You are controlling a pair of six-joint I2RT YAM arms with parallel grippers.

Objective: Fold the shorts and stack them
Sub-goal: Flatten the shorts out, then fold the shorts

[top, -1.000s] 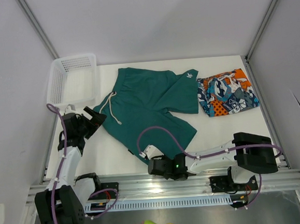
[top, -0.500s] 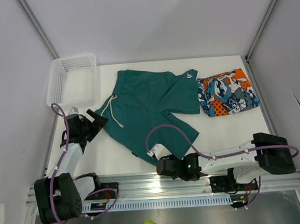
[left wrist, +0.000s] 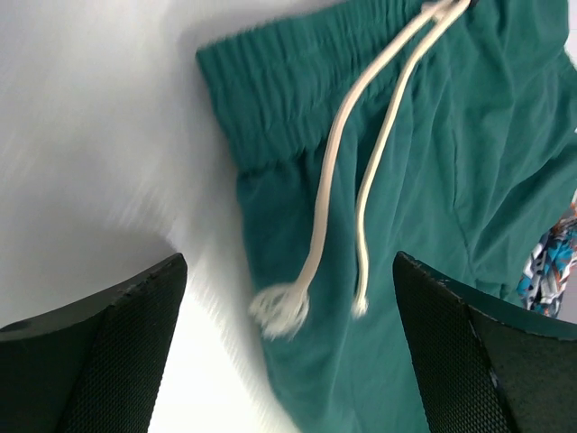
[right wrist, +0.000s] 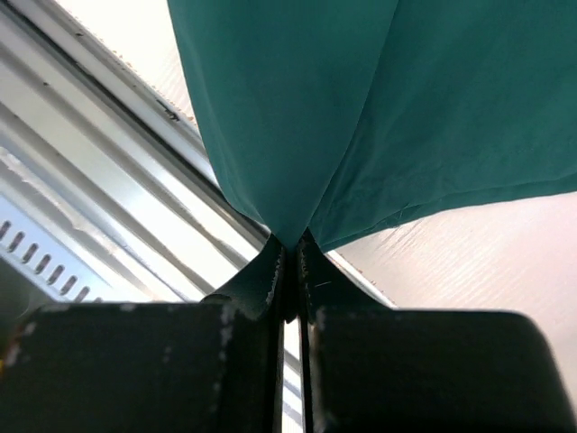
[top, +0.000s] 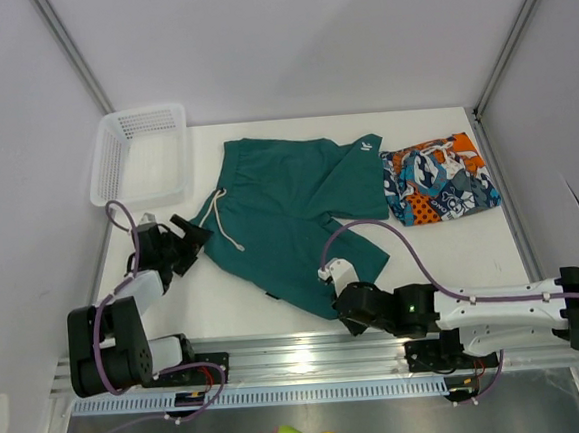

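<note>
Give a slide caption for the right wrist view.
Right hand pinches a corner of the green shorts.

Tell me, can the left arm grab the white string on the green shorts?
Probably yes. The left gripper is open, close beside the green shorts, and the white string lies on top with nothing covering it.

No legible text, number or brand in any view. Small white mark (top: 367, 144) on the green shorts (top: 278, 197), near one leg hem — too small to read. Print on the patchwork shorts (top: 437, 180) — no letters can be made out
</note>
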